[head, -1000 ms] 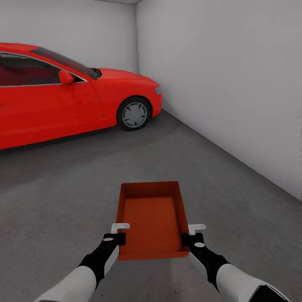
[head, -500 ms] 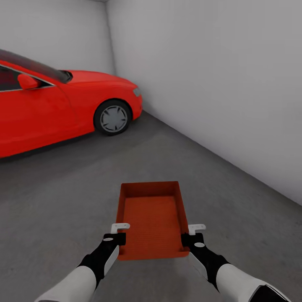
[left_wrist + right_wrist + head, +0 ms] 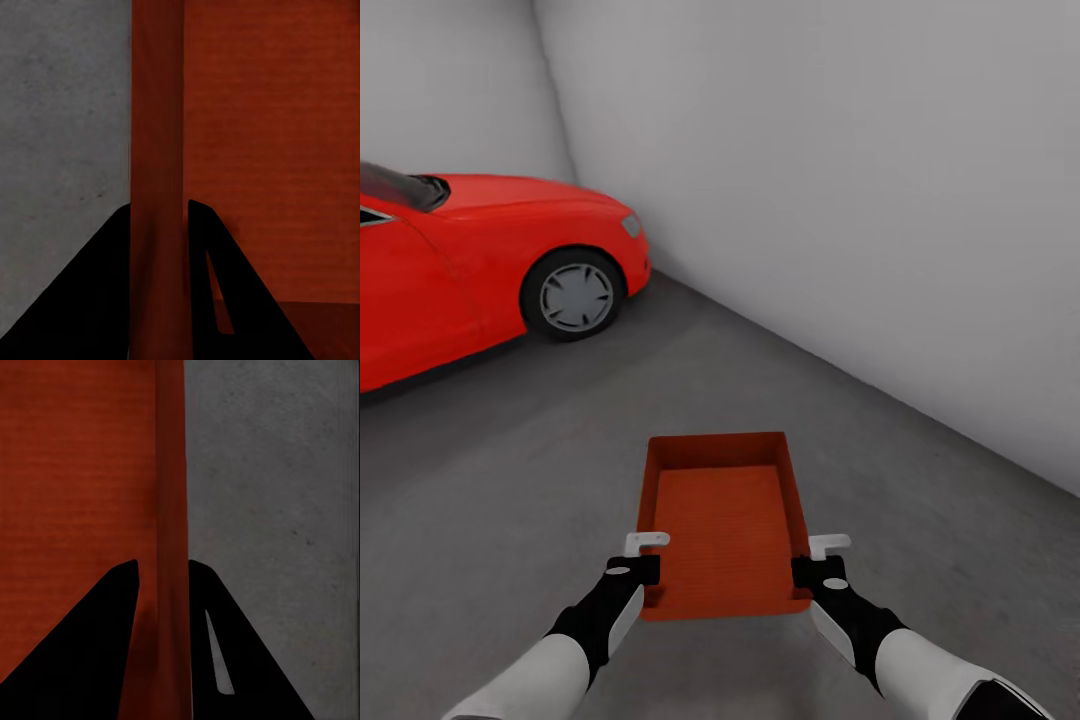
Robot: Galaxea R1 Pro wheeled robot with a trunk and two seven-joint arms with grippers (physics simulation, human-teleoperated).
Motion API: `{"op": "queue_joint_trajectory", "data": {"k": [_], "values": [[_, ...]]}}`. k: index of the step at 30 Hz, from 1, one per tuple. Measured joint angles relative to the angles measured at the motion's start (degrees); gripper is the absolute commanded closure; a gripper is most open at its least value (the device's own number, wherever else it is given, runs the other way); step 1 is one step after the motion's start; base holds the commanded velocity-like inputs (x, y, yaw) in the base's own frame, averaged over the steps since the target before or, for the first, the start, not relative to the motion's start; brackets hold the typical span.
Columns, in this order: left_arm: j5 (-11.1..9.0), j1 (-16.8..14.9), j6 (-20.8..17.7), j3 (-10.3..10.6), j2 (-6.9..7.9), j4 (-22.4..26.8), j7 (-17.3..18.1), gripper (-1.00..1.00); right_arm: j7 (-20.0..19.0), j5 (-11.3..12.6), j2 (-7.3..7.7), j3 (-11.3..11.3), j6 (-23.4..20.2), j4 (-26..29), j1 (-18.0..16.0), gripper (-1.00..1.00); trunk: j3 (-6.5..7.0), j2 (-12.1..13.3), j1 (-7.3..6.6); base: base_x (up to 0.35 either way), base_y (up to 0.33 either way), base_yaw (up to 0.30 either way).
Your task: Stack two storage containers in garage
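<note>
Container (image 3: 725, 525) is carried over the garage floor (image 3: 510, 470), left tool (image 3: 643, 570) and right tool (image 3: 807, 572) each pinching a side wall; red car (image 3: 480, 270) far left.

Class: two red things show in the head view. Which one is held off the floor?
The open orange-red storage container, its side walls pinched by the left gripper and right gripper. The red car stands on its wheels.

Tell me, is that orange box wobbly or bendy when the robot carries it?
Probably stiff: the storage container keeps straight walls while the left gripper and right gripper pinch its opposite side walls. It looks empty and thin-walled, so likely light. Held only near one end, it might tip forward if a grip slips.
</note>
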State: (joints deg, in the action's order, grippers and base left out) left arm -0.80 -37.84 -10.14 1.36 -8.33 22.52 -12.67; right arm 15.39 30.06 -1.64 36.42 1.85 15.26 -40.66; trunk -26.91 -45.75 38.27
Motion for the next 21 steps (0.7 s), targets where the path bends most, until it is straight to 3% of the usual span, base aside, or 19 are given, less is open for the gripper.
{"op": "queue_joint_trajectory", "data": {"k": [21], "values": [[0.00, 0.00, 0.00, -0.01, 0.01, 0.00, 0.02, 1.00, -0.01, 0.00, -0.01, 0.00, 0.00, 0.00, 0.00, 1.00, 0.00, 0.00, 0.00, 0.323, 0.000, -0.283]]}}
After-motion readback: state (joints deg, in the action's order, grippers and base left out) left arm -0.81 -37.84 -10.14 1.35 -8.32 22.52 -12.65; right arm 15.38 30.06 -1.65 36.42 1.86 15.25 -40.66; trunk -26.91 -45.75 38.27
